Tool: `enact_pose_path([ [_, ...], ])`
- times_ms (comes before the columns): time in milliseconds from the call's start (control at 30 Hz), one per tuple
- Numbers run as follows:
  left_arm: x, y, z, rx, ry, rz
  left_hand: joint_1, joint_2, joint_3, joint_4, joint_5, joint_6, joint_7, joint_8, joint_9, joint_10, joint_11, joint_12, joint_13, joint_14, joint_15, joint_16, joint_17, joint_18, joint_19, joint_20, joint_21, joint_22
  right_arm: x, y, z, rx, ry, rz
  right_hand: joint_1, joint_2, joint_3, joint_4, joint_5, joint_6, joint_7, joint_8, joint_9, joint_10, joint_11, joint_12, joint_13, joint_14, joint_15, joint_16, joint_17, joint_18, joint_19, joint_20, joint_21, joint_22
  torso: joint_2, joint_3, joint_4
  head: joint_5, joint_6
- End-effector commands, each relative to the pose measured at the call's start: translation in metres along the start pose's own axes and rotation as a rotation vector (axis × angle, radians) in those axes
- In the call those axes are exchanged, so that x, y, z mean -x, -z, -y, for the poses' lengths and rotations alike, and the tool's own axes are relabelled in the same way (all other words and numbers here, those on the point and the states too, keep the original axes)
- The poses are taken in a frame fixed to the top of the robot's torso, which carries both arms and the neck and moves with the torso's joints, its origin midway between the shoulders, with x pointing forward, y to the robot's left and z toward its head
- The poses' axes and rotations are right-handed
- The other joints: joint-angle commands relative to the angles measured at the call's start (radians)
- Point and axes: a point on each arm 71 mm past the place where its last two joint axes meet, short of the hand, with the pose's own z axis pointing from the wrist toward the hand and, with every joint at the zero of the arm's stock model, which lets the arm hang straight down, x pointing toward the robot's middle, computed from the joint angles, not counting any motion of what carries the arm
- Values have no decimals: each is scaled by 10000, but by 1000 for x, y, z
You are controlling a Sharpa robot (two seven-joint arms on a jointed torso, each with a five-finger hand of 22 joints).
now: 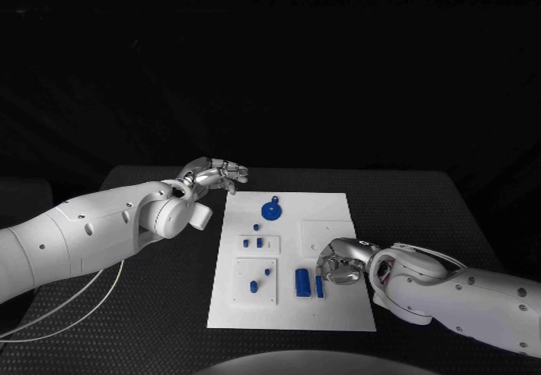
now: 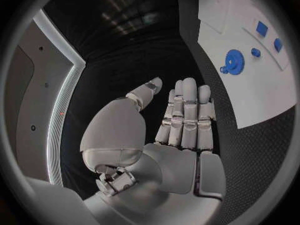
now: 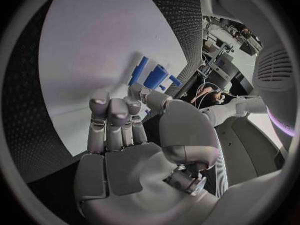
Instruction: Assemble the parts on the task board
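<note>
while the left hand (image 1: 214, 173) hovers off the task board's (image 1: 327, 215) far corner, fingers straight and empty, the right hand (image 1: 342, 262), fingers loosely apart, hovers above the board by two upright-lying blue parts (image 1: 306, 282), clearly nearer.

We look down from the head at the table (image 1: 135, 312); wrist cameras sit close behind each palm — all share the task board (image 1: 327, 312).

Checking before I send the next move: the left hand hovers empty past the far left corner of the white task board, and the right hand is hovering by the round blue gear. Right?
Not quite. The right hand is hovering by the two upright blue blocks near the white task board's near edge, as the head view shows. The round blue gear lies at the far end. The left hand is empty there, as you say.
</note>
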Motion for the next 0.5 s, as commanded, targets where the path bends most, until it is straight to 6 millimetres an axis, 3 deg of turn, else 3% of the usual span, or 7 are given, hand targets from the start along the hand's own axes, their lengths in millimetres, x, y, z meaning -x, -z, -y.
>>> enact_pose_path([
  [33, -2, 0, 1, -60, 78, -139, -103, -2, 3, 76, -30, -26, 58, 37, -14, -51, -5, -19, 17, 41, 31, -39, 12, 104, 59, -120, -55, 144, -12, 0, -2, 107, 406, -278, -18, 101, 3, -68, -19, 81, -3, -12, -32, -14, -27, 31, -1, -37, -16, -8, 15, 134, -54, -33, 47, 15, 3, -4, 6, 17, -8],
  [267, -2, 0, 1, -62, 81, -153, -101, -3, 3, 78, -30, -27, 58, 38, -14, -52, -5, -19, 17, 41, 31, -40, 14, 104, 59, -120, -57, 146, -11, -1, -4, 134, 557, -48, -56, 68, 2, -88, -20, 125, -14, 9, -32, -8, -37, 35, -2, -34, -24, -7, 18, 134, -49, -33, 56, 15, -2, -14, 1, 15, -20],
  [500, -2, 0, 1, -60, 80, -150, -97, 0, 5, 78, -29, -28, 57, 39, -15, -52, -6, -19, 18, 41, 31, -41, 16, 105, 59, -121, -59, 147, -9, -2, -6, 61, 877, 622, -368, -300, -384, -41, -21, 368, -92, 143, -5, 45, -108, 58, -9, 0, -75, 12, 26, 134, 18, -27, 107, 14, -7, -18, 4, -5, -13],
])
